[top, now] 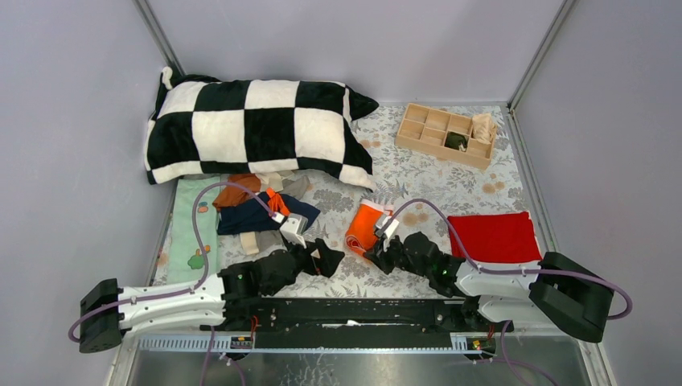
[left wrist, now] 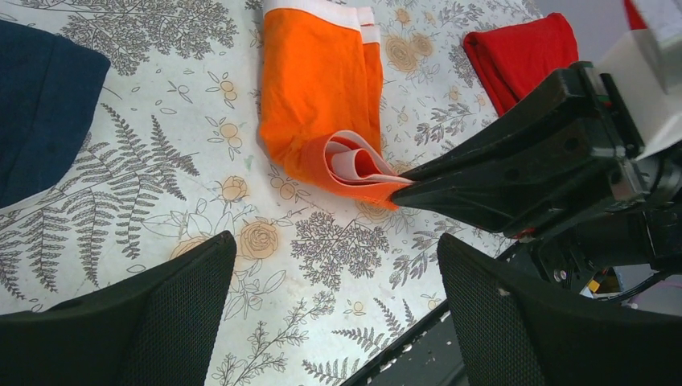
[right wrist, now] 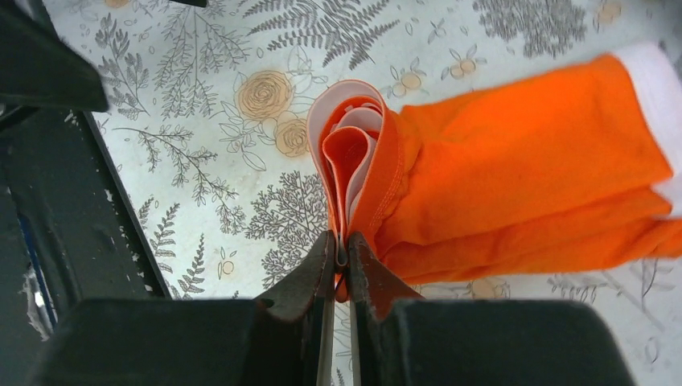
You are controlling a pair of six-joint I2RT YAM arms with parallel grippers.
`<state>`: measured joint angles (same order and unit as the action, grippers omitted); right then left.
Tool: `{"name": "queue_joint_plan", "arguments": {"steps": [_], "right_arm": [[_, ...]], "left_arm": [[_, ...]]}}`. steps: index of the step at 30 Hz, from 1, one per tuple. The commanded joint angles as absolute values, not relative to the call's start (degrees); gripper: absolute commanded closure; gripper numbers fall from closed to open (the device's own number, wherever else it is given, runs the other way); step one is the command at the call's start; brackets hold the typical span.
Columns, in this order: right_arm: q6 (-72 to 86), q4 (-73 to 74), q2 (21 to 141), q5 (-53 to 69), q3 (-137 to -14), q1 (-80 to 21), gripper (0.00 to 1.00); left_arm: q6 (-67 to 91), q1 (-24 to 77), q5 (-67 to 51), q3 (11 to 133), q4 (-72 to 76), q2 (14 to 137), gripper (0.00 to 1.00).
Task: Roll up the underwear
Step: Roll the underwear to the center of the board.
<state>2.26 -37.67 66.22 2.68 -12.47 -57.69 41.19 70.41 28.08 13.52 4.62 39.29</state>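
On the floral cloth [top: 434,181] just ahead of my two arms, the orange briefs [right wrist: 515,193] lie flat with their near end curled into a loose roll, a white band spiralling inside the orange. My right claw [right wrist: 342,249] is pinched nearly closed on the edge of that roll, the fabric layers caught between its two fingertips. My left claw [left wrist: 334,241] hangs just left of the briefs with its jaws spread wide, gripping nothing, the patterned cloth showing between its fingers. Farther left, the rest of the underwear sits in a loose heap: a navy pair [top: 257,215] with orange trim on top, a rust-brown piece [top: 235,193] behind it, and pale pieces tucked around the edges, partly over a light green mat [top: 193,229]. To the right of the orange briefs, apart from them, a folded red cloth [top: 493,236] lies beside my right arm. At the back left of the table lies a black-and-white checked pillow [top: 253,129], and a wooden divided tray [top: 444,135] stands toward the far right corner, a dark item and a beige item in two of its compartments.
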Motion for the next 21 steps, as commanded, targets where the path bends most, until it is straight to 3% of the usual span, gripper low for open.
{"name": "queue_joint_plan", "arguments": {"steps": [1, 15, 21], "right_arm": [[14.53, -43.95, 65.74, 1.78, -10.41, -55.91, 1.00], [23.93, -39.61, 73.31, 14.07, -15.20, -45.32, 1.00], [25.15, -31.20, 77.32, 19.34, -22.22, -41.21, 1.00]], "left_arm": [[38.64, 70.19, 27.02, 15.75, 6.81, 41.30, 0.01], [36.60, 58.94, 12.25, 14.47, 17.28, 45.41, 0.01], [35.98, 52.64, 3.15, 12.82, 23.28, 49.05, 0.01]]}}
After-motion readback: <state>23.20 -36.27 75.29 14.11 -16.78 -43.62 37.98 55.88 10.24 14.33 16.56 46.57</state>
